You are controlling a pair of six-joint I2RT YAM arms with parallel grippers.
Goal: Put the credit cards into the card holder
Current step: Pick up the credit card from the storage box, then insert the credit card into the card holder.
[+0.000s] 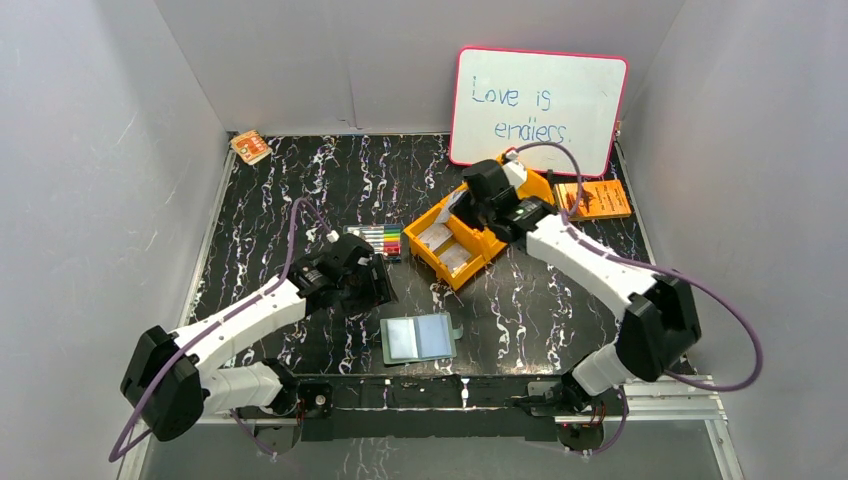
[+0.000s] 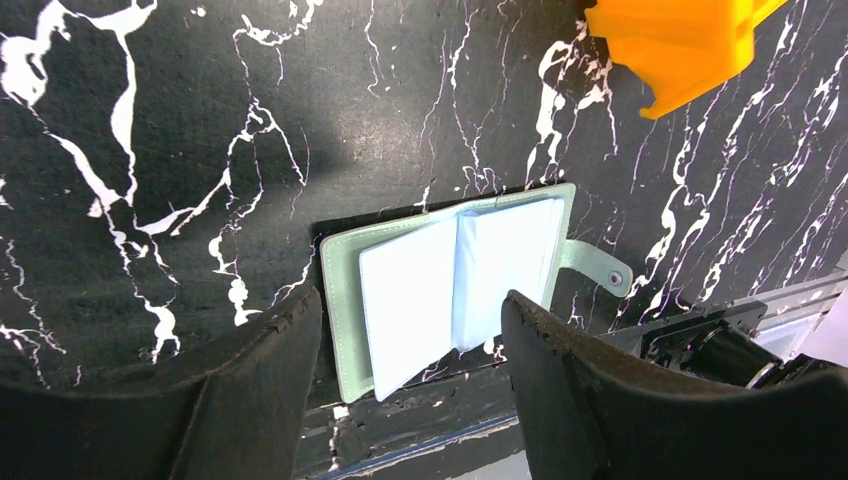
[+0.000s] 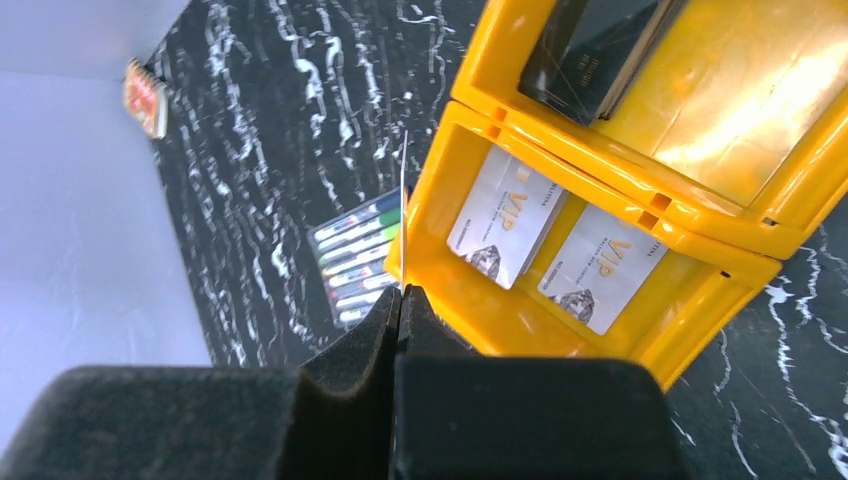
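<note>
Bin (image 3: 610, 190): pale credit cards (image 3: 505, 218) in two compartments, dark ones (image 3: 600, 50) in third. One card (image 3: 403, 200) is clamped edge-on by right gripper (image 3: 400, 300). Card holder (image 2: 450, 280) is laid open at table's (image 1: 300, 180) near edge, long axis along it, tab rightward; left gripper (image 2: 410, 315) is spread above.

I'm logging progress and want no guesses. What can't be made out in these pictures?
1) Card in the right gripper: edge-on in the right wrist view, face unseen.
2) Dark cards in the bin: cut off by that view's top edge; the right arm hides them from above.
3) Wallet pockets: contents don't show in either view; a left finger covers one near corner.
</note>
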